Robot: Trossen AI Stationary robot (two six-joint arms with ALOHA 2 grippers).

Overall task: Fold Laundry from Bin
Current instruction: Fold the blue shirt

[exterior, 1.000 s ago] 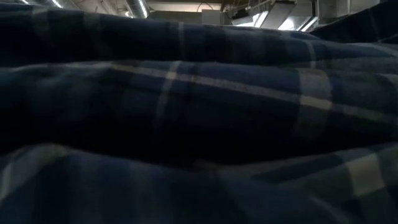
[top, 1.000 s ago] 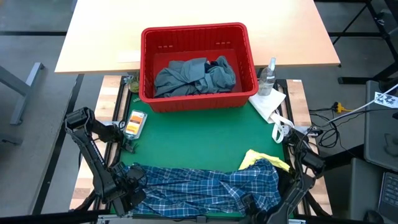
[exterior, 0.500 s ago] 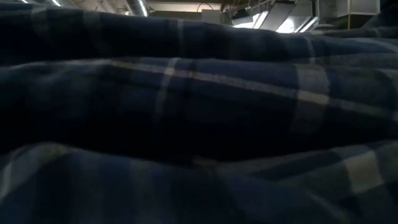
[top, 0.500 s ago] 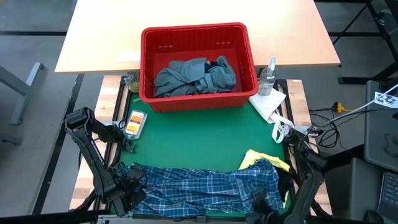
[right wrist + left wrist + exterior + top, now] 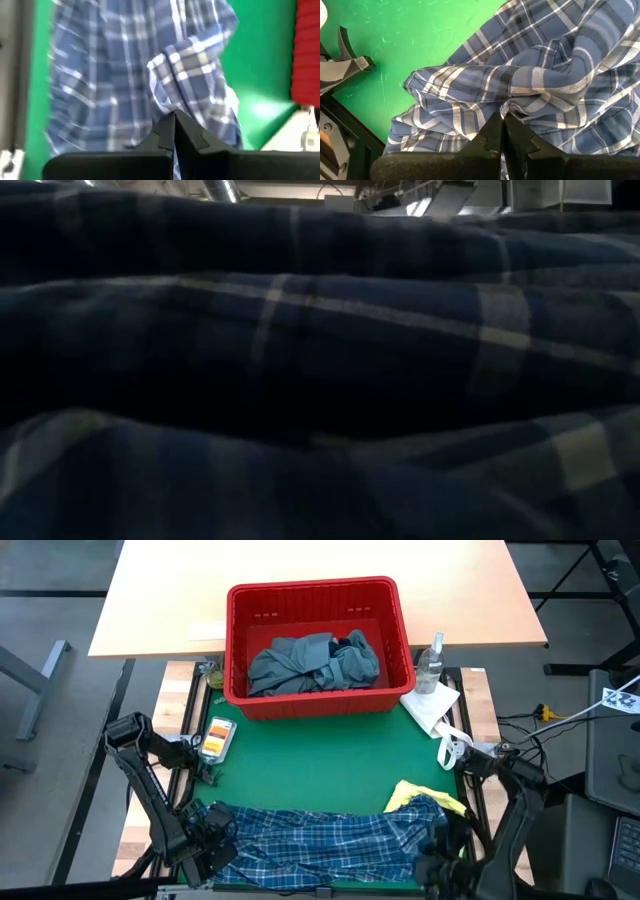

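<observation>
The blue-white plaid shirt (image 5: 325,840) lies crumpled in a long band along the 6 o'clock edge of the green mat (image 5: 320,755) in the high view, stretching from about 7 o'clock to 5 o'clock. Its folds fill most of the low view (image 5: 320,380). A small yellow garment (image 5: 425,792) peeks out from under the shirt's 5 o'clock end, touching it.

The left gripper (image 5: 502,122) sits at the shirt's 7 o'clock end, its jaws pressed together on a pinch of plaid cloth. The right gripper (image 5: 174,122) sits at the 5 o'clock end; its jaws are together too, and they seem to pinch a raised fold of the shirt, though the blur there makes the hold hard to confirm.

At 12 o'clock stands the red bin (image 5: 318,600), its near wall on the mat's far edge. Inside it a large grey-blue garment (image 5: 305,662) is bunched up, with a dark navy one (image 5: 352,641) tucked just beside it.

Around the bin on the worktop (image 5: 170,590): a clear spray bottle (image 5: 431,662) at 2 o'clock, a white cloth bag (image 5: 432,706) just beside it, and a small orange-labelled packet (image 5: 216,737) at 9 o'clock.
</observation>
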